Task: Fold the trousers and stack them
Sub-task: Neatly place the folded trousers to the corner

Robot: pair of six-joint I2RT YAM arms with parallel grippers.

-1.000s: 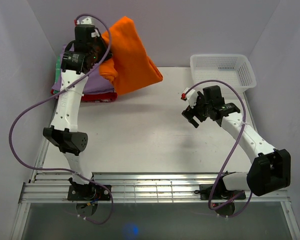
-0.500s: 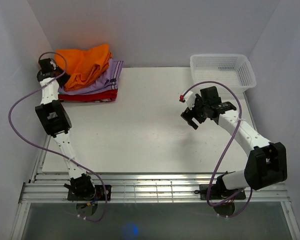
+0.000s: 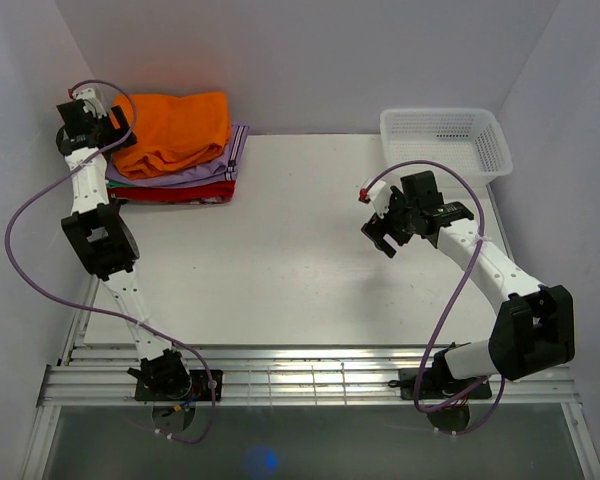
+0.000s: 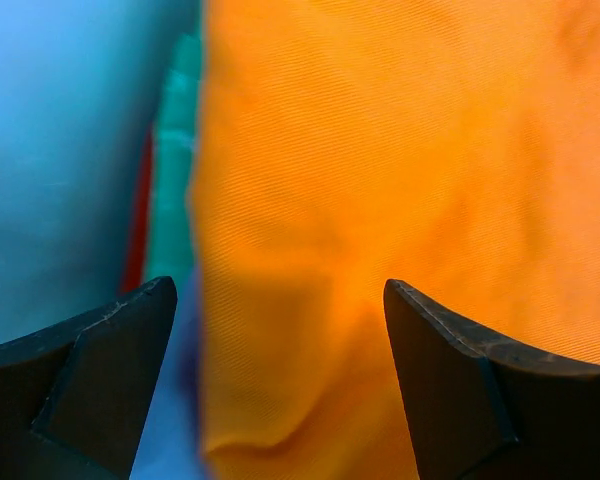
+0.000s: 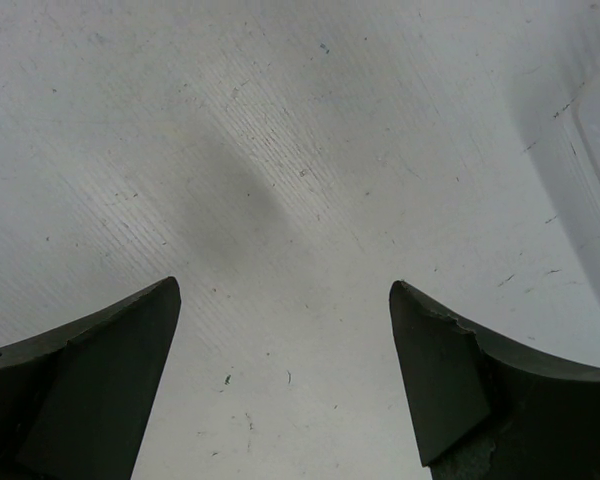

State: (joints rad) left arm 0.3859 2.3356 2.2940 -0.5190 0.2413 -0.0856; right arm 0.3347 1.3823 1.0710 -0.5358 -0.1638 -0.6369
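The bright orange trousers (image 3: pixel 175 130) lie folded on top of a stack of garments at the table's back left corner. My left gripper (image 3: pixel 118 126) sits at the stack's left end, open, its fingers spread over the orange cloth (image 4: pixel 400 160) and gripping nothing. In the left wrist view the cloth fills the space beyond the left gripper (image 4: pixel 280 290). My right gripper (image 3: pixel 380 235) hovers open over bare table right of centre. The right wrist view shows only white tabletop (image 5: pixel 300 150) between the jaws of the right gripper (image 5: pixel 285 290).
Under the trousers lie a lilac-purple garment (image 3: pixel 220 165), a green one (image 4: pixel 180 150) and a red one (image 3: pixel 195 192). A white mesh basket (image 3: pixel 440 112) stands at the back right. White walls close in the table (image 3: pixel 280 260) on the left, back and right.
The left gripper carried the hanging trousers down onto the stack, swung to the far left and opened, letting them go. The right arm has barely moved.
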